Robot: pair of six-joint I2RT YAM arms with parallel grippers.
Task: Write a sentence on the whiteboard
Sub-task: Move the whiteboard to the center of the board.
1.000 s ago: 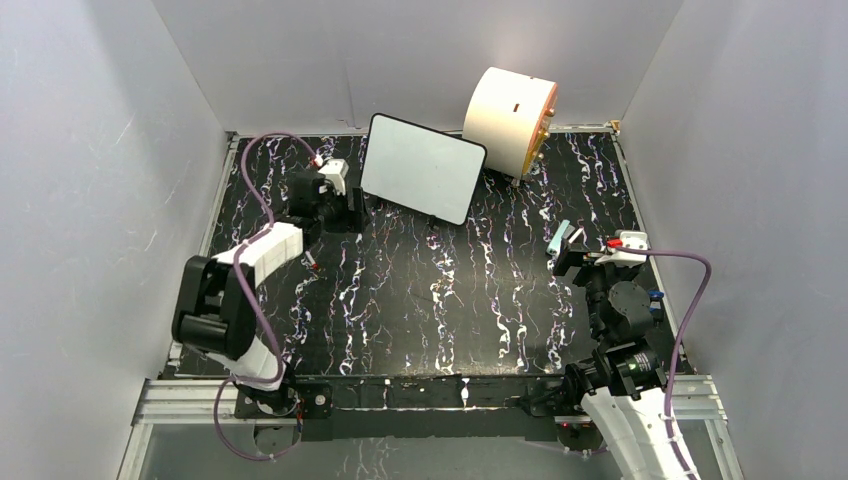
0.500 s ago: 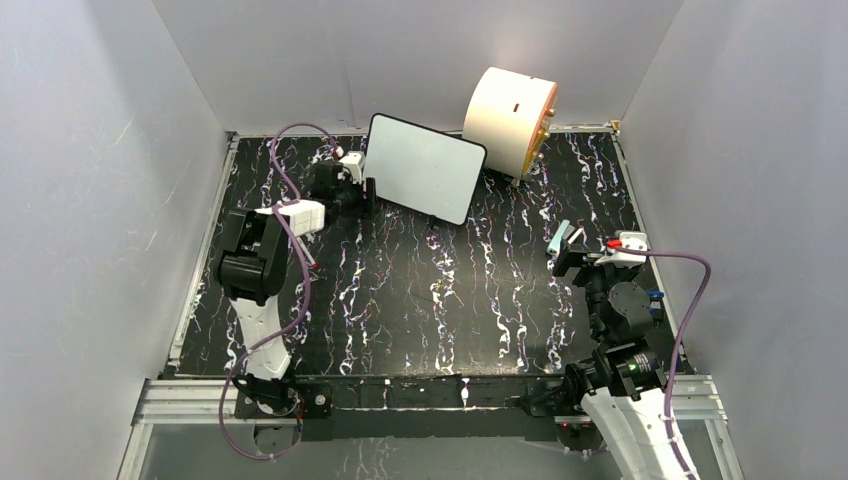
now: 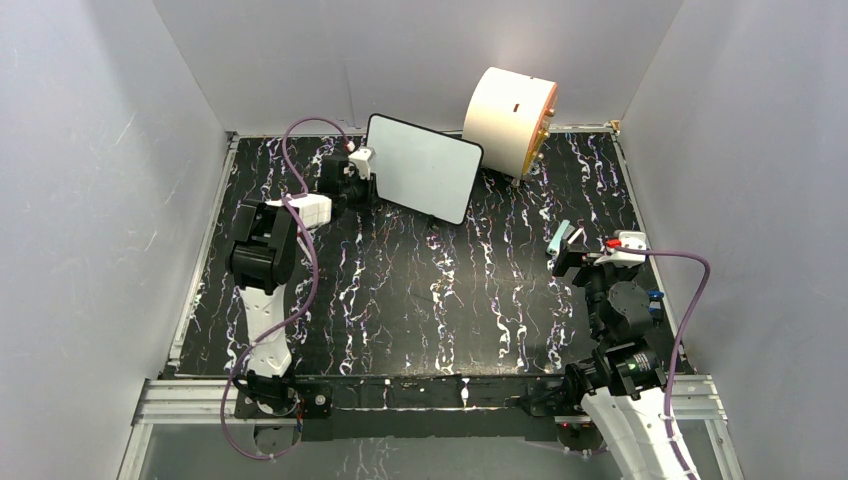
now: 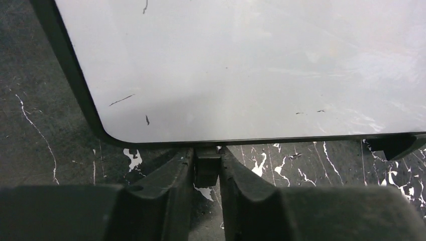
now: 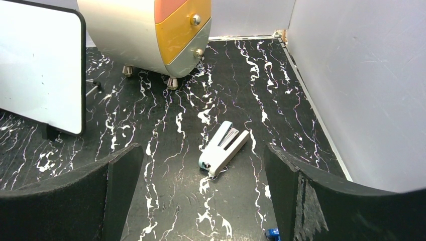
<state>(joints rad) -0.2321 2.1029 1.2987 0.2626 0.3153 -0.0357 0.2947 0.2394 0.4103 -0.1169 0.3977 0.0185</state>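
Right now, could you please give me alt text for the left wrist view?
A whiteboard, blank but for a few tiny dark specks, fills the upper frame over a black marbled table. Below its bottom rim, the left gripper pinches a small black foot.

Overhead view and both wrist views share the whiteboard (image 3: 424, 168).

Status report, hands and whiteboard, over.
Left hand pinching small black foot under black-rimmed white rectangular whiteboard. Right hand open. Board blank, nothing written. Nothing blocking its face.
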